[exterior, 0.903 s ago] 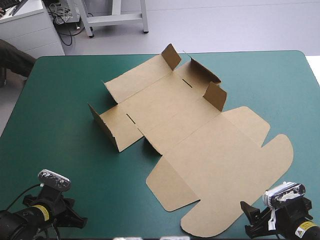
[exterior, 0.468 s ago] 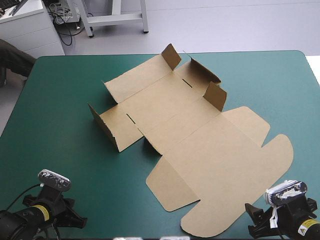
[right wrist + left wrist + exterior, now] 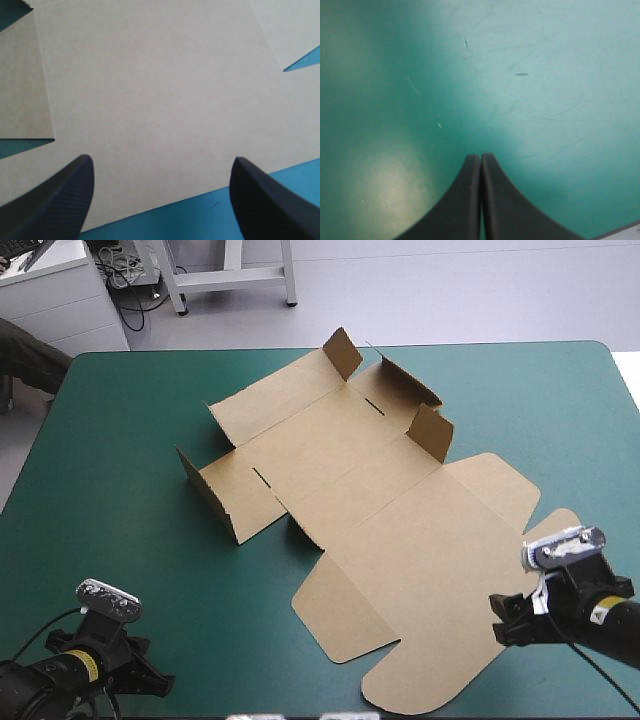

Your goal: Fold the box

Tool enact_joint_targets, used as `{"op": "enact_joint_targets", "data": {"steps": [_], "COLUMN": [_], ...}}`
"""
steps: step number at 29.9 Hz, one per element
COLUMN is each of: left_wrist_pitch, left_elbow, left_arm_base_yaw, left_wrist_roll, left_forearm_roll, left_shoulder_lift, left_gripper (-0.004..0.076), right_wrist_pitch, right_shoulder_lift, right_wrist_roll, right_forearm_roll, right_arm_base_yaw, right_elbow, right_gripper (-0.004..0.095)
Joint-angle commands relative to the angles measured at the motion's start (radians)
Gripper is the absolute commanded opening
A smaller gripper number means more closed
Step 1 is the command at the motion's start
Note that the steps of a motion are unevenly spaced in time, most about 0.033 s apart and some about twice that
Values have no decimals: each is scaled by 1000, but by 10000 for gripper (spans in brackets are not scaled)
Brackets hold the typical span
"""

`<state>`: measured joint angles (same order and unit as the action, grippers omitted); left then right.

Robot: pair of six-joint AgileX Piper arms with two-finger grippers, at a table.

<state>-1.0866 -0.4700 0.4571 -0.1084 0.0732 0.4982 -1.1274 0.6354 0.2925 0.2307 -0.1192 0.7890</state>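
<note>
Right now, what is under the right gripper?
Under the open right gripper lies the flat lid panel of the brown box, with its edge and a strip of teal-green cover nearest the fingers. What the board covers cannot be seen.

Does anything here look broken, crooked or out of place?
Nothing stands out. The box lies diagonally on the teal-green cover, mostly flat with a few flaps raised, no tears showing. The cover bears faint scratches.
</note>
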Motion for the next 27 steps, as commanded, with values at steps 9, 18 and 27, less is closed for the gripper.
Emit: {"op": "enact_joint_targets", "data": {"steps": [9,18,27], "left_wrist_pitch": [36,36,36], "left_elbow": [-25,-25,-25], "left_arm_base_yaw": [5,5,5], "left_wrist_roll": [-4,-4,-4], "left_forearm_roll": [-1,-1,-1], "left_shoulder_lift": [5,5,5], "left_gripper": [-32,-32,-32], "right_wrist_pitch": [-4,-119,-119], "right_shoulder_lift": [422,754,1027], "right_wrist_roll": [14,56,78], "right_forearm_roll": [-2,-2,2], "right_arm_base_yaw": [-3,-3,-3], "right_elbow": [392,766,1016], "right_gripper": [688,688,688]}}
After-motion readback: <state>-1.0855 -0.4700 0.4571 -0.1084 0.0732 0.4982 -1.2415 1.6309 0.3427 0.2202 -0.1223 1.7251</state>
